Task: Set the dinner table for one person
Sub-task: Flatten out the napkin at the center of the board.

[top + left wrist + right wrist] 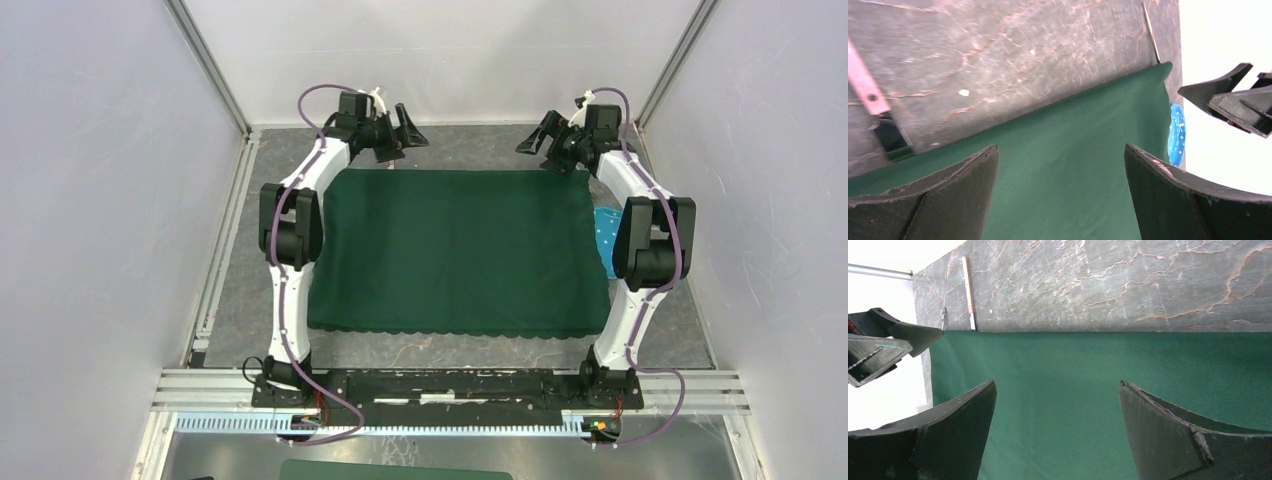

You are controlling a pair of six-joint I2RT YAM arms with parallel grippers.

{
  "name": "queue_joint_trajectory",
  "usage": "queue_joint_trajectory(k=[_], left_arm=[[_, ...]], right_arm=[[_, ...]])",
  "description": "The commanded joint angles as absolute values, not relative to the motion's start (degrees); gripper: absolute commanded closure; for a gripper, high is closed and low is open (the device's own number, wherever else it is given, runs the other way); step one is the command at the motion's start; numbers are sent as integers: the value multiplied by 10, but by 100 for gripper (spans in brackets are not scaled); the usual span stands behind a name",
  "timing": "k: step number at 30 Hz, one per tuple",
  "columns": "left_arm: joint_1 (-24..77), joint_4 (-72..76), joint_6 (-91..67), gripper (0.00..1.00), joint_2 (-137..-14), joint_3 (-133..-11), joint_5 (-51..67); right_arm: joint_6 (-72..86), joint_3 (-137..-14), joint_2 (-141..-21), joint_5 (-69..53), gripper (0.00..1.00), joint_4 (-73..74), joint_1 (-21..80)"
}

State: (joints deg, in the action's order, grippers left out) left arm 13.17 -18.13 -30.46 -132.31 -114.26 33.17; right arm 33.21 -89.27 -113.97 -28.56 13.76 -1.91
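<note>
dinner table (470, 146) below left gripper (402, 138); right gripper (545, 150) likewise

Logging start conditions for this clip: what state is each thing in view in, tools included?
green cloth: spread flat on the dinner table.
dinner table: mostly covered by the cloth, bare around its edges.
left tool: open, holding nothing, near the cloth's far left corner.
right tool: open, holding nothing, near the cloth's far right corner.
blue item: lying at the cloth's right edge, partly hidden.
</note>
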Motion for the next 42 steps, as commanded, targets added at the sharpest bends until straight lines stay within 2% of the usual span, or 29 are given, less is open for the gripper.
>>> queue_joint_trajectory(k=[1,11,21,37,42], left_arm=[[103,-182,-323,0,-1331,-1167,344],[81,-192,-319,0,-1318,-1166,335],[81,-178,-323,0,-1284,-1113,338],[83,-178,-316,0,-1224,-1037,366],[83,-178,-317,0,-1210,-1025,372]], right_arm=[[329,-929,-1158,-289,2,123,-30],[325,-935,-1148,-268,2,156,-59],[281,-873,-1069,-196,2,223,-124],[226,-738,-914,-17,2,330,-185],[249,-642,-863,-7,8,305,-235]])
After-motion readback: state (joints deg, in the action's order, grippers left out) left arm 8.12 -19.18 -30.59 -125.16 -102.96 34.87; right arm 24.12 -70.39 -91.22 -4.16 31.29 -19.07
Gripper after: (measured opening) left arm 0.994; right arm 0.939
